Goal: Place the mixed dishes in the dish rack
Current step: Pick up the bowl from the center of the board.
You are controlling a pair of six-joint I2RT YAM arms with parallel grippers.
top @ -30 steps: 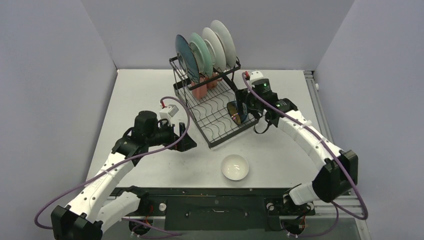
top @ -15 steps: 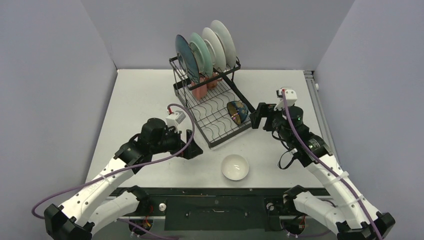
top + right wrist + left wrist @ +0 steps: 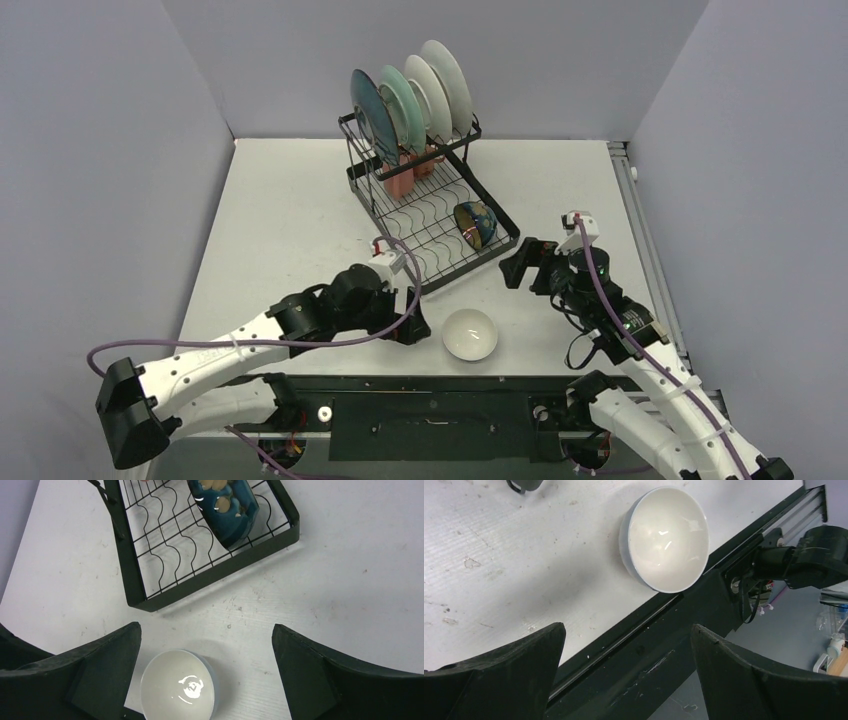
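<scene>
White tabletop (image 3: 290,200): small round white bowl (image 3: 470,333) sits upright, mouth up, nr front edge; black wire dish rack (image 3: 420,235) long axis runs diag, far-left to near-right. L jaws, R jaws both spread wide, empty.

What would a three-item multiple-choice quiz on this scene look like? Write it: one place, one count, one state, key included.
1. Where does the small white bowl sit relative to the dish rack?
A) in its tray
B) on the table in front of it
C) on its top rail

2. How many plates stand upright in the rack?
A) four
B) two
C) six

3. What state is the left gripper in?
A) shut on the bowl
B) shut on a mug
C) open, empty

Key:
1 B, the bowl rests on bare table by the near edge.
2 A, four rims rise from the upper slots.
3 C, its jaws stand wide apart with nothing between.
</scene>
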